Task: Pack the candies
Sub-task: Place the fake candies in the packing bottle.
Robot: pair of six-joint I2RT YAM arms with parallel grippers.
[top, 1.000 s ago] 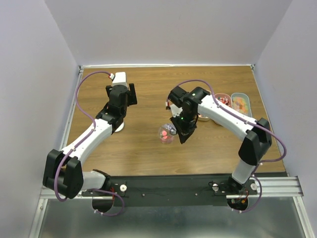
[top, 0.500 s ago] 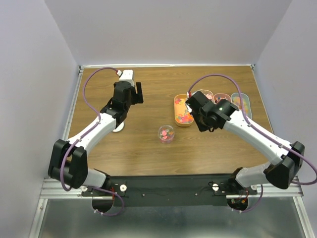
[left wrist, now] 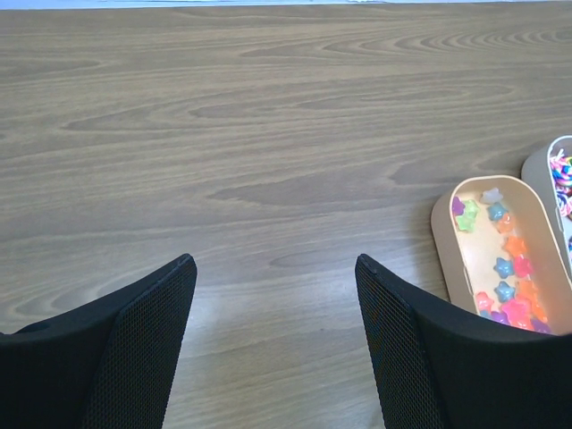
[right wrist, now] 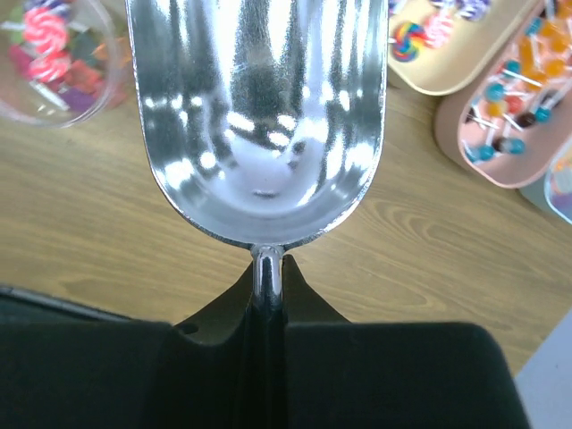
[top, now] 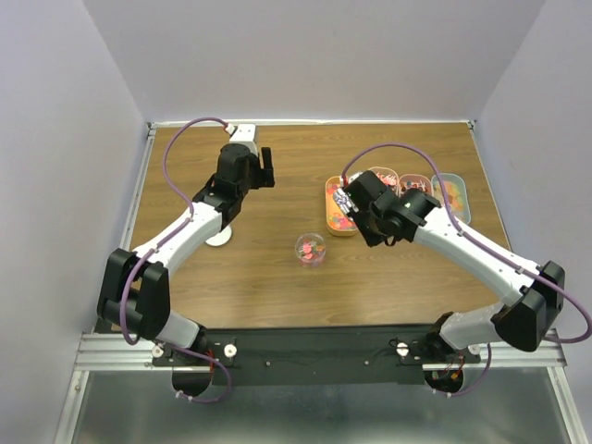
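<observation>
The candies (top: 310,248) are tiny multicoloured sweets in a small clear round container (top: 311,260) at mid-table; they also show at the top left of the right wrist view (right wrist: 49,45). My right gripper (top: 356,211) (right wrist: 268,268) is shut on the handle of a metal scoop (right wrist: 259,116), whose bowl is empty. The scoop (top: 344,200) hangs by the orange tray (top: 329,185), right of the container. My left gripper (top: 265,168) (left wrist: 273,264) is open and empty above bare wood at the back left. Star-shaped sweets (left wrist: 505,268) lie in that tray.
Oblong trays of sweets sit in a row at the back right: a cream one, a pink one (top: 413,178) (right wrist: 518,98) and a teal one (top: 450,191). A tan tray (right wrist: 456,45) shows by the scoop. A white round lid (top: 219,239) lies under the left arm.
My right arm has swung the scoop from over the round container back and right to the orange tray. My left gripper has moved a little farther back and right.
</observation>
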